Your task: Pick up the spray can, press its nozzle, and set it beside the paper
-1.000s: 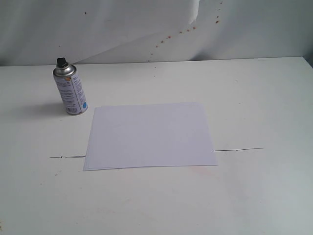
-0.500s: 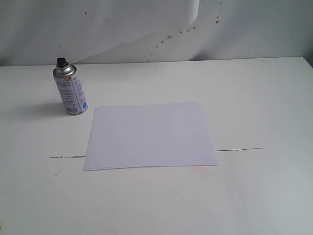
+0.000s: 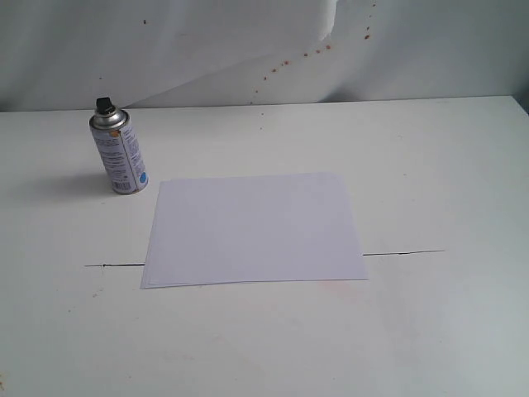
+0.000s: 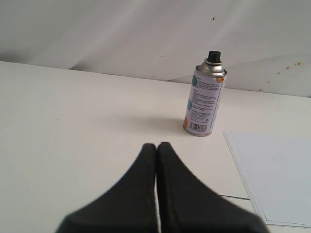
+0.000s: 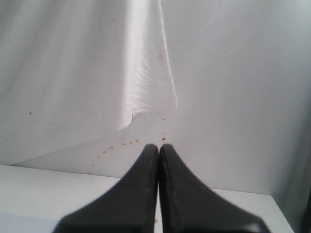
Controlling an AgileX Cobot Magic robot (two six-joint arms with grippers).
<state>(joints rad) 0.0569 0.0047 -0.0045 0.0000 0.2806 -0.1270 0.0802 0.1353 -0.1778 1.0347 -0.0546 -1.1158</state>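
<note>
The spray can [image 3: 121, 157] stands upright on the white table, silver with a white label and a blue dot near its base, its black nozzle [image 3: 105, 105] on top. It is just off the far left corner of the paper [image 3: 254, 229], a white sheet lying flat mid-table. The left wrist view shows the spray can [image 4: 204, 102], its nozzle [image 4: 214, 56] and an edge of the paper [image 4: 277, 174] some way beyond my left gripper [image 4: 156, 145], which is shut and empty. My right gripper [image 5: 158, 146] is shut and empty, facing the back wall. Neither arm appears in the exterior view.
A white backdrop [image 3: 248, 50] with small orange specks [image 3: 285, 62] rises behind the table. A thin dark seam [image 3: 403, 252] crosses the tabletop on either side of the paper. The table's right edge [image 3: 521, 103] shows at the far right.
</note>
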